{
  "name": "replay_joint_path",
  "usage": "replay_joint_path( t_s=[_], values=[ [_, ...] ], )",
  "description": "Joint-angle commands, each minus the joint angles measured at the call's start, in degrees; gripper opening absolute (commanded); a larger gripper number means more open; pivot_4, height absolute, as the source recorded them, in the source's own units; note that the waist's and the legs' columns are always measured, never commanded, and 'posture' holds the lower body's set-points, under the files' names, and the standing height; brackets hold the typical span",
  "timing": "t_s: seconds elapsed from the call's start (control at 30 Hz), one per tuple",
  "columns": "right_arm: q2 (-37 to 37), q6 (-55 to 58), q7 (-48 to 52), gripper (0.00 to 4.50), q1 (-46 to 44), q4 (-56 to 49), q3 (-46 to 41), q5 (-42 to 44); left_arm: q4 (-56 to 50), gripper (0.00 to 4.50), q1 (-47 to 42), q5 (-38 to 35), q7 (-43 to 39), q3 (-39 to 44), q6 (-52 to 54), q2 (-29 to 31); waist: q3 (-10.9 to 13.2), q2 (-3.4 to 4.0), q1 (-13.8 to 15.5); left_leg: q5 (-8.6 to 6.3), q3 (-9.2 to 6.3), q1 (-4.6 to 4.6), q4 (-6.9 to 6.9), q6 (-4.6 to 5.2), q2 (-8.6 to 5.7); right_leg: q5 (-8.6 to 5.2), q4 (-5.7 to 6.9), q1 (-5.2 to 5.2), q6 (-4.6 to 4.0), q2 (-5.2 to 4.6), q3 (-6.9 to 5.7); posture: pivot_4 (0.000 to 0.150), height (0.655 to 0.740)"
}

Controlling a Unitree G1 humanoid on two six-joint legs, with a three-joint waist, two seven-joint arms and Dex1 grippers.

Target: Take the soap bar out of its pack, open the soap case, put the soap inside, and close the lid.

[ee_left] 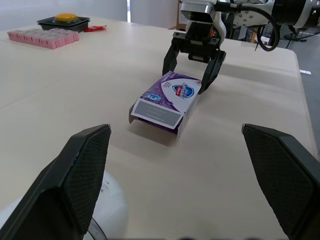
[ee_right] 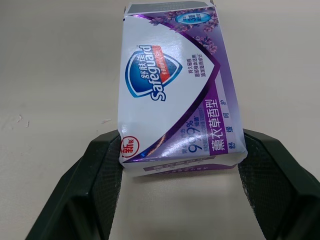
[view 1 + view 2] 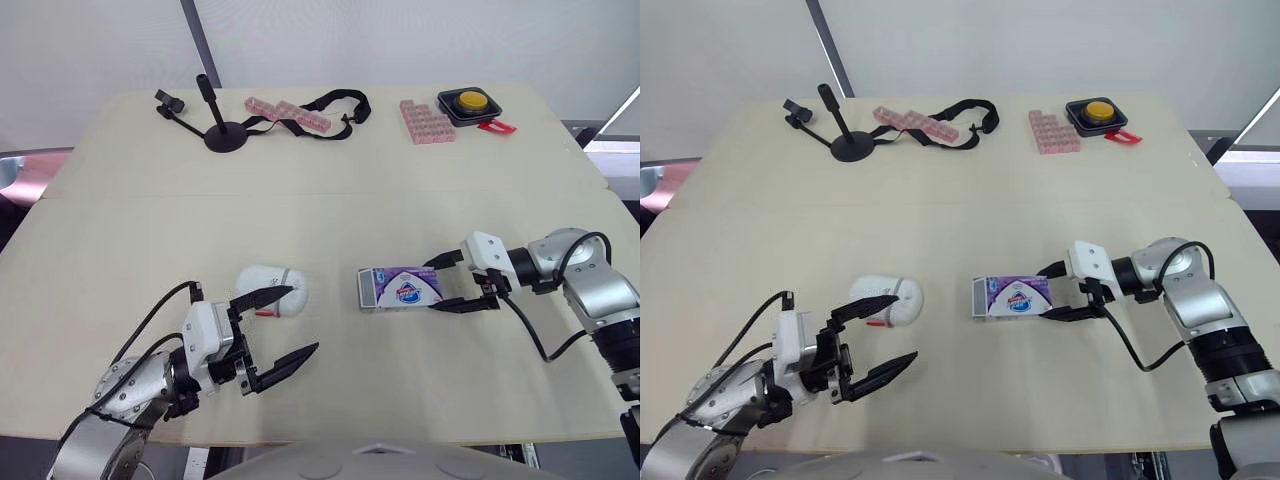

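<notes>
My left gripper [image 3: 305,318] is open wide, empty, low over the table [image 3: 330,215]. White case [image 3: 272,288], closed, sits by its upper finger at 12 o'clock; contact unclear. Pack [image 3: 400,288] lies flat at 3 o'clock of the case, apart from it. My right gripper [image 3: 431,287] clamps the pack's 3 o'clock end, a finger on each side. Far edge: stand [image 3: 222,135] at 11 o'clock, button [image 3: 470,103] at 1 o'clock.
</notes>
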Motion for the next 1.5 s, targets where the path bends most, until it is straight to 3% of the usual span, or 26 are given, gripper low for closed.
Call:
replay_joint_path(
  t_s=[0.03, 0.53, 0.9, 1.17, 1.5],
  values=[
    [-0.48, -1.26, 0.06, 3.39, 0.47, -1.09, -0.69, -0.04, -2.08, 4.5, -0.14, -1.82, -0.79, 1.9, 0.17, 1.27, 0.0, 0.0, 0.01, 0.01, 0.0, 0.0, 0.0, -0.02, 0.0, 0.0, 0.0, 0.0, 0.0, 0.0, 0.0, 0.15, 0.7343],
    [-5.31, 10.68, 0.56, 3.39, -1.33, -12.42, -3.02, 4.46, -1.36, 4.5, 0.63, -1.78, -3.07, 1.56, -0.16, 2.08, 0.0, -0.01, 0.49, 0.19, 0.03, 0.01, 0.0, -0.56, 0.01, 0.02, 0.0, 0.07, 0.05, 0.03, 0.03, 0.15, 0.7343],
    [-9.56, 13.0, 0.97, 3.39, -6.37, -14.95, -0.07, -0.63, -1.54, 4.5, 1.47, -1.27, -3.07, 1.41, 0.14, 2.11, 0.0, -0.01, 0.74, 0.28, 0.11, -0.01, -0.01, -0.87, 0.07, 0.03, 0.0, 0.15, 0.06, 0.06, 0.05, 0.15, 0.7343],
    [-13.39, 21.4, 1.96, 3.39, -12.55, -20.39, 3.07, -3.13, 0.14, 4.5, 2.41, -0.66, -4.2, 1.41, -1.39, 1.76, 0.0, -0.01, 0.94, 0.26, 0.22, -0.03, -0.01, -0.98, 0.19, 0.04, 0.0, 0.16, 0.07, 0.15, 0.07, 0.15, 0.7343],
    [-15.95, 21.63, 3.8, 3.39, -17.42, -21.67, 6.41, -7.93, 3.08, 4.5, 3.1, 0.57, -5.48, 1.09, -4.25, 0.83, 0.0, -0.01, 1.2, 0.25, 1.38, 0.03, -0.01, -1.22, 0.72, 0.04, 0.04, 0.1, 0.07, 0.22, 0.3, 0.15, 0.7343]
  ],
)
